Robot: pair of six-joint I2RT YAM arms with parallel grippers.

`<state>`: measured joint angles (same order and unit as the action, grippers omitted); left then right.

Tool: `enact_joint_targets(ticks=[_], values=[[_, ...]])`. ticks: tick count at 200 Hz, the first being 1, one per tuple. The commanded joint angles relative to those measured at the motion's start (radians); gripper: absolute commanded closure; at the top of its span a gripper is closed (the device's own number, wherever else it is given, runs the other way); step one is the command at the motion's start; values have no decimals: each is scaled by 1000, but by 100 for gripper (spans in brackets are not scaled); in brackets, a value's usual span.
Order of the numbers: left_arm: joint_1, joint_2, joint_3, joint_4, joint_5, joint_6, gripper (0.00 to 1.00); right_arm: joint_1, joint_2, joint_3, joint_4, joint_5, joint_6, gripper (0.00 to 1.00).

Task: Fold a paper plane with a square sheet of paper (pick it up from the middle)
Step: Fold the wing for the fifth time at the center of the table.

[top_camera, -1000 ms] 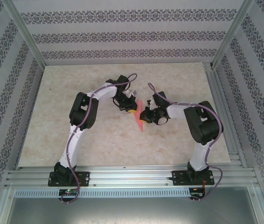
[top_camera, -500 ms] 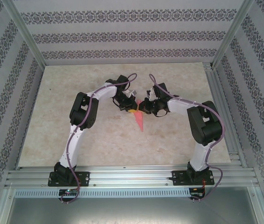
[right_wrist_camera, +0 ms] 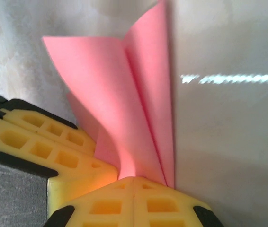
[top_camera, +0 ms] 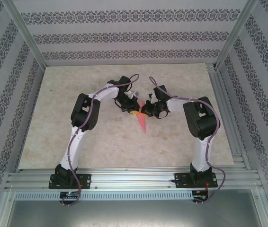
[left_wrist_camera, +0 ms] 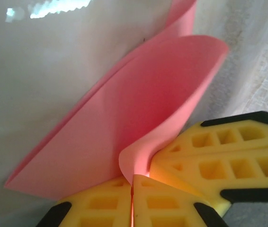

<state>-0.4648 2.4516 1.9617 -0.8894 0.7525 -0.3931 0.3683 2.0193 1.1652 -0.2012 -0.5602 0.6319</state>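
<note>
Item: pink paper plane (top_camera: 142,121), which we hold with left gripper (left_wrist_camera: 132,201) and right gripper (right_wrist_camera: 134,198) both clamped on its folded layers, seemingly to pin the centre crease.

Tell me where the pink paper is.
Top view: the pink paper is over the table centre, pinched between the left gripper and the right gripper, tip pointing toward the arm bases.

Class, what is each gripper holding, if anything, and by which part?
Both the left gripper and the right gripper pinch the folded pink paper by one edge, side by side.
</note>
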Motion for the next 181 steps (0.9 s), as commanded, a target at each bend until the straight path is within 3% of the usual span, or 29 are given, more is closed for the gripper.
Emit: enact_joint_targets(ticks=[1,58,153,181], values=[[12,39,21,-19,-24,31,89,0,11,17,-63,86,-35,94],[12,41,21,-20,-23,35,89,-18,-68,64,-15,14,-11,92],[12,46,20,-16,-22,31,89,-32,51,139,5,-4,15,93],[12,47,17,-14,-23,30,89,-34,78,140,-30,57,-12,93]])
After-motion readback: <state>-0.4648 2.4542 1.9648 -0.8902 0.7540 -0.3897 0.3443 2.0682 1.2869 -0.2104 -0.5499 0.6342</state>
